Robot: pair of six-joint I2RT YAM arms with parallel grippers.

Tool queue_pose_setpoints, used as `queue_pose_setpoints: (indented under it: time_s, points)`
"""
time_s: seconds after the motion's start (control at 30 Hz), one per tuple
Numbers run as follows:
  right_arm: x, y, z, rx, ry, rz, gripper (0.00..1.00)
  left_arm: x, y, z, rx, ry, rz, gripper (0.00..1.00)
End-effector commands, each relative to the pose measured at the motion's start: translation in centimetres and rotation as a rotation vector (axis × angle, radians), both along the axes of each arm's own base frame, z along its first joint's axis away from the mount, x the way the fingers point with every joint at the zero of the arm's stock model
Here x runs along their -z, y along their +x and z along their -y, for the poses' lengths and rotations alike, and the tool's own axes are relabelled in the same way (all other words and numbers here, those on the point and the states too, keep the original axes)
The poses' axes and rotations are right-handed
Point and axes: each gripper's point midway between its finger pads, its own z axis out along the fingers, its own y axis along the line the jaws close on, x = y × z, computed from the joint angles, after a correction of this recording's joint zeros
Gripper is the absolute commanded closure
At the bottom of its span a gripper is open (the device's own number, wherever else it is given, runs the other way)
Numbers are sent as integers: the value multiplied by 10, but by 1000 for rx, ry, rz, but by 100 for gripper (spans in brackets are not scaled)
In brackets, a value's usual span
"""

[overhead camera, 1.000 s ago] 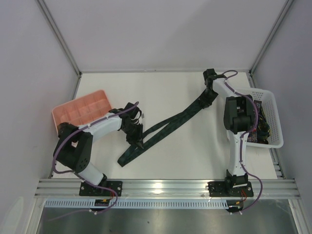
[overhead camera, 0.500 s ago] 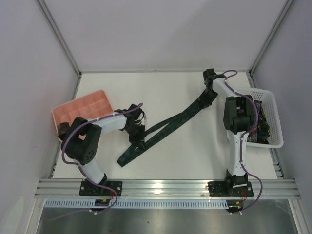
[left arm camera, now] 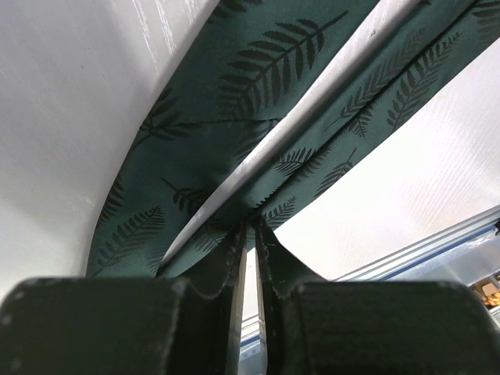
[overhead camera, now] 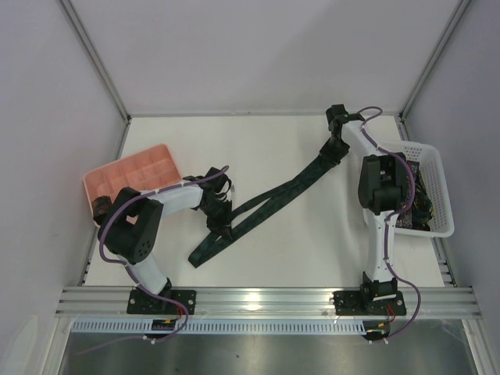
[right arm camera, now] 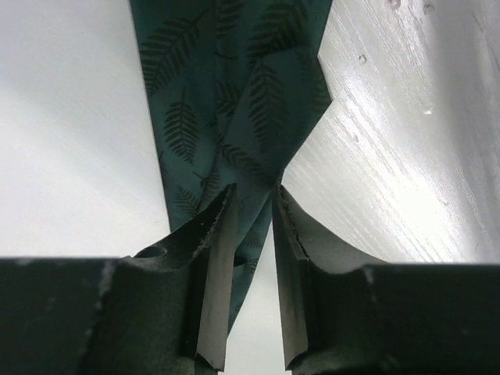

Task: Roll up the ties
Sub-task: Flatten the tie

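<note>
left jaws clenched on the green tie (left arm camera: 234, 101), fern print. in the left wrist view the two fingers (left arm camera: 219, 269) nearly meet at lower centre of the frame, with folded fabric pinched in between. two bands of the tie fan out from the pinch toward the upper right of that frame, white tabletop (left arm camera: 70, 117) showing between and beside them. right jaws part open just over the same tie (right arm camera: 234, 94): in the right wrist view the fabric passes beneath the fingertips (right arm camera: 217, 215) mid-frame, and a bit of it runs down in the gap between them. these jaws stand a little wider than the left ones.

top view: the tie (overhead camera: 281, 191) lies on a long diagonal across the middle of the tabletop (overhead camera: 258, 141), from lower left of centre up to upper right. it looks doubled, two strands side by side, slightly apart in the middle stretch. left arm (overhead camera: 156, 205) comes in from the left and holds it near the lower-left part, a short tail lying flat past the grip toward the bottom of the frame. right arm (overhead camera: 383, 187) reaches to the upper-right end. pink compartment tray (overhead camera: 129, 176) at the left edge, apart from the tie. white lattice basket (overhead camera: 437, 195) at the right edge beside the right arm, dark stuff inside, cannot tell what.
</note>
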Motion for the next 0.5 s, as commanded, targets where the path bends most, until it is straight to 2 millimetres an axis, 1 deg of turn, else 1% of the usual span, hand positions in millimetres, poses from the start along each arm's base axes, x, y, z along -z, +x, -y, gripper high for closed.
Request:
queue_pose_setpoints:
  time_s: [0.0,0.17,0.27,0.37,0.47]
  points:
    - [-10,8,3,-3,-21,20,71,11,-2,-4,19,25,5,86]
    - [3,4,1,-12,-14,-11,67,10,-2,-3,19,23,7,86]
    - [5,2,1,-16,-9,-15,66,9,-2,-4,20,25,9,86]
    - [7,1,2,-13,-12,-8,66,10,-3,-4,20,25,5,86]
    - [14,0,3,-12,-9,-21,66,11,-4,-4,23,25,2,86]
